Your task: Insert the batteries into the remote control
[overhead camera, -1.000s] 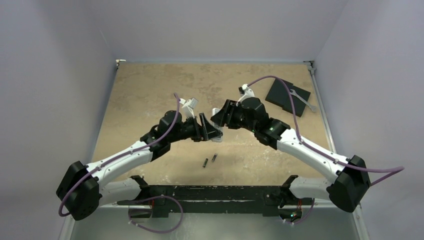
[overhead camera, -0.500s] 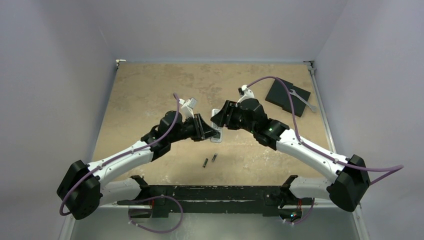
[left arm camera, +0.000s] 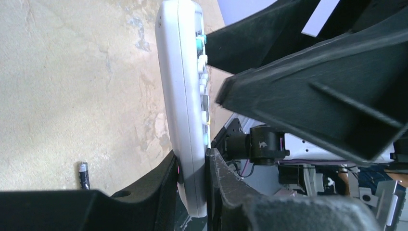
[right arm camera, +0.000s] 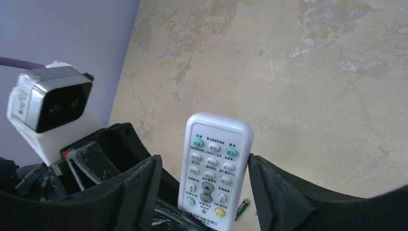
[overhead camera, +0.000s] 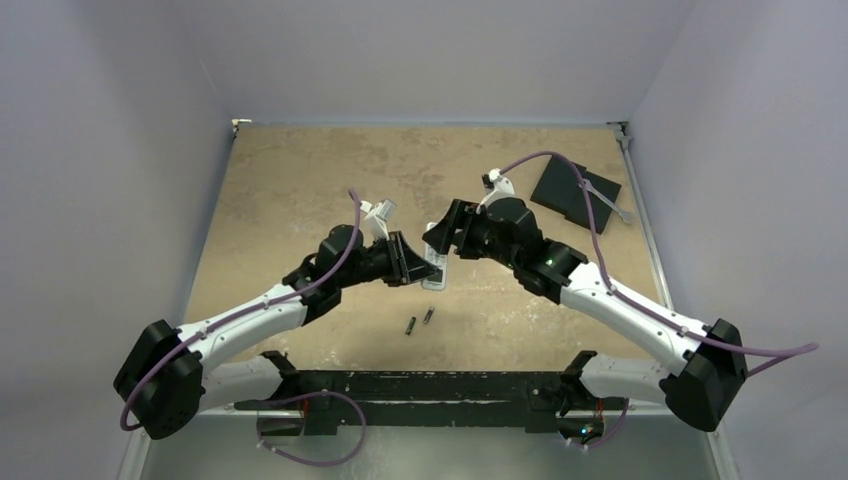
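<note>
- Gripping the remote control [left arm camera: 185, 96] by one end, my left gripper [left arm camera: 192, 178] holds it crosswise to its fingers.
- My right gripper [right arm camera: 204, 161] gapes, fingers flanking the free end.
- Batteries [overhead camera: 411, 325] lie loose, base-side of both.

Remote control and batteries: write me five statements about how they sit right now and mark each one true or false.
1. The left gripper is shut on the remote control. True.
2. Both batteries are inside the remote control. False: the batteries lie on the table, near the arm bases.
3. The right gripper is open, with a finger on each side of the remote control. True.
4. The wrench lies beside the batteries. False: the wrench rests on the black pad at the far right.
5. The remote control's buttons face the right wrist camera. True.
</note>
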